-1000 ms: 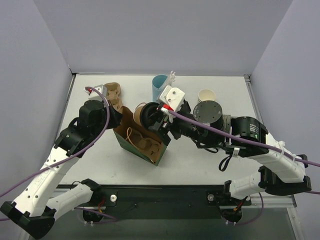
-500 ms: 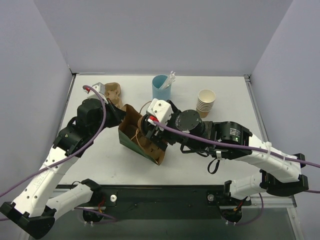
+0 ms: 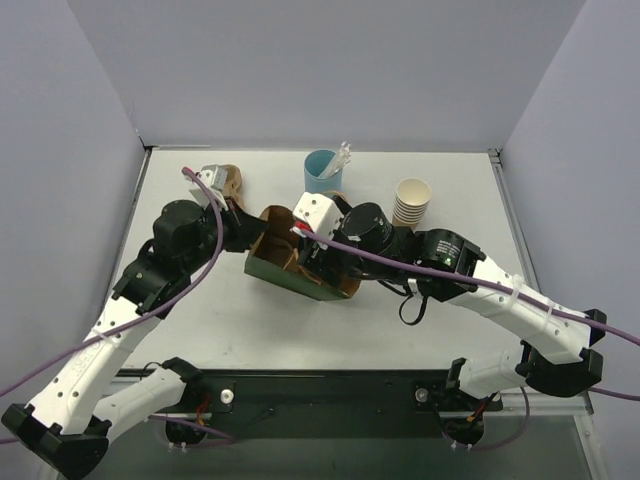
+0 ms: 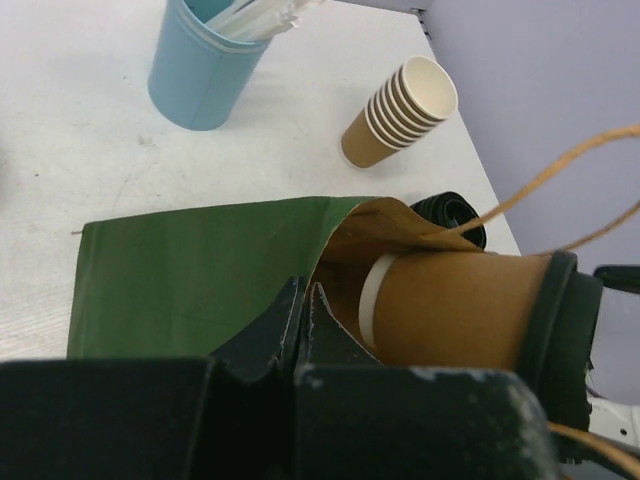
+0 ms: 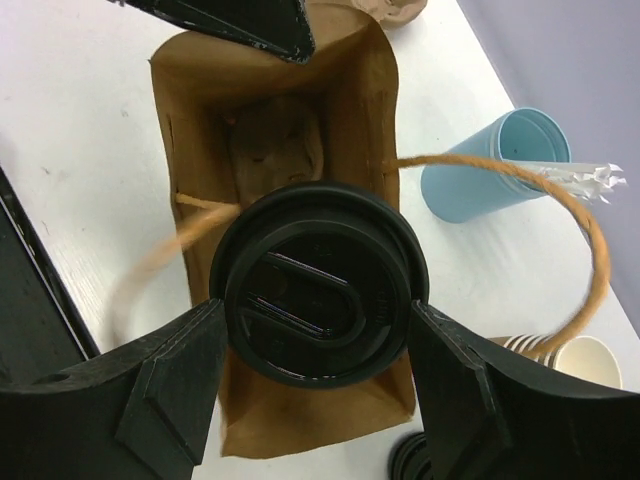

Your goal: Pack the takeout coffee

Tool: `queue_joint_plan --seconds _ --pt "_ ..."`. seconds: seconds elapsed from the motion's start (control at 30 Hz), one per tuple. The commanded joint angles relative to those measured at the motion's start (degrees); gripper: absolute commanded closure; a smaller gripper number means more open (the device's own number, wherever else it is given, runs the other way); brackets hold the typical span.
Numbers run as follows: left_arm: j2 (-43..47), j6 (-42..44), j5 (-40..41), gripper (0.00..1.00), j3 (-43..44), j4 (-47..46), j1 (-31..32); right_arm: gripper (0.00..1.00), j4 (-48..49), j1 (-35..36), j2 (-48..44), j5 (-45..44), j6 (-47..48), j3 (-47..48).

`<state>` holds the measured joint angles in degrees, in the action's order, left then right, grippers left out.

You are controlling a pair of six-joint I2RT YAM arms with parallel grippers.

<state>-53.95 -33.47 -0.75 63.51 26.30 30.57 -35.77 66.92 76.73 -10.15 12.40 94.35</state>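
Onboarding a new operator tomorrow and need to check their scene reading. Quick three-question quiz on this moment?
1. True or false: the right claw grips the takeout coffee by its sides at the mouth of the green bag.
2. What does the left claw pinch? A the bag's rim; B the coffee's lid; C nothing.
3. What stands in the light-blue cup?
Key: 1 true; 2 A; 3 white sticks.
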Motion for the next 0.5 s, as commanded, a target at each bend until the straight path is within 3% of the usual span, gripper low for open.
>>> queue_joint_plan --seconds 0.0,0.13,0.47 --pt "4.9 5.8 -8.8 1.0 -5.2 -11.4 -0.2 0.73 0.9 -0.6 0.1 4.6 4.0 -3.3" --pt "10.8 5.4 -11.5 1.0 -16.7 -18.9 1.2 0.74 2.4 -0.6 -1.0 5.4 5.9 -8.5" --pt "16.0 10.6 -14.5 1.0 -22.6 -17.7 1.6 0.78 5.6 4.2 -5.4 6.9 19.0 -21.5"
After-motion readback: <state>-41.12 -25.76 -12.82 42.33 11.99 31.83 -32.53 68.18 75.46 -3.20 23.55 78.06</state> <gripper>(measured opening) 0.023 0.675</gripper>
